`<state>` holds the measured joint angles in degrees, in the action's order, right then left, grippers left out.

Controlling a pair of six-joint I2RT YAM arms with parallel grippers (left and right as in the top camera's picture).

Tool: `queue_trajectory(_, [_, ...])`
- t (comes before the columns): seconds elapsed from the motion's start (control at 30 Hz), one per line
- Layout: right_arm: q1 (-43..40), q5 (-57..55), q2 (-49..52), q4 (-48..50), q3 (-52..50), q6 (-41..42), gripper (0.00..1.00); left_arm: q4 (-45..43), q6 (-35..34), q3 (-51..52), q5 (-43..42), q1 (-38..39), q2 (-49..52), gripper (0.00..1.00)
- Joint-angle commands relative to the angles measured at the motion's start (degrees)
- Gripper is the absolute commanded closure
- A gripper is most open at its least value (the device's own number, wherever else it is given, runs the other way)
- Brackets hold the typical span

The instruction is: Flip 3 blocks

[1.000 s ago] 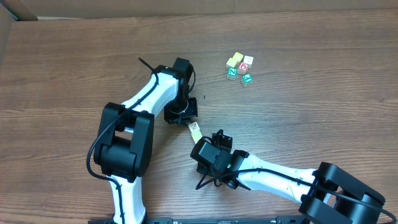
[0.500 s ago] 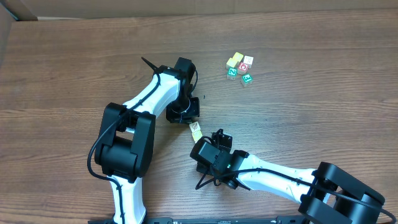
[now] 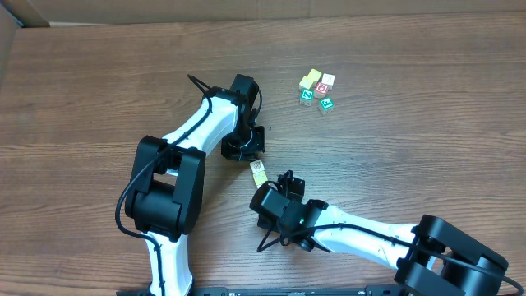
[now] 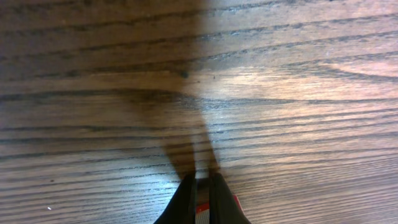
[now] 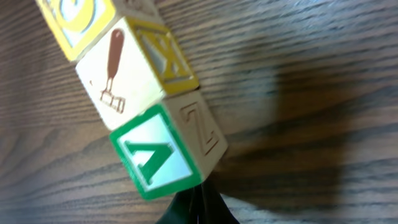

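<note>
1. Overhead view is showing the surface point(image 3: 427, 140) lying open toward the right.
2. Left gripper point(image 4: 200, 178) is hovering over bare wood, jaws together.
3. Right gripper point(image 5: 194, 198), jaws together, is sitting just beside the green block point(image 5: 152, 158); its wrist view is showing the cream block point(image 5: 118, 71) and yellow block point(image 5: 78, 22) adjoining.
4. Block cluster point(image 3: 316, 90) is resting well apart, upper right.

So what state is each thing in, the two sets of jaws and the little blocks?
Left jaws: shut, empty.
Right jaws: shut, empty, tips by the green block.
Green block: lying on the table, touching the picture block.
Far blocks: clustered, nothing touching them.
</note>
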<state>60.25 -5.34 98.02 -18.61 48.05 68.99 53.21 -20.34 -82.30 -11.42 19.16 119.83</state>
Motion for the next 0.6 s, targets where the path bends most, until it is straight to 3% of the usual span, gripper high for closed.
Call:
queue_trajectory(0.0, [0.83, -0.81, 0.48, 0.35, 1.09, 0.02, 0.96, -0.98, 1.73, 0.76, 0.83, 0.42, 3.06, 0.96])
queue_trajectory(0.37, [0.83, 1.44, 0.42, 0.74, 1.33, 0.0, 0.96, -3.02, 1.92, 0.24, 3.15, 0.33, 3.06, 0.96])
queue_trajectory(0.57, [0.7, 1.55, -3.32, -3.13, 3.98, -3.65, 0.96, 4.46, 0.44, -10.51, 8.87, -2.27, 3.04, 0.96])
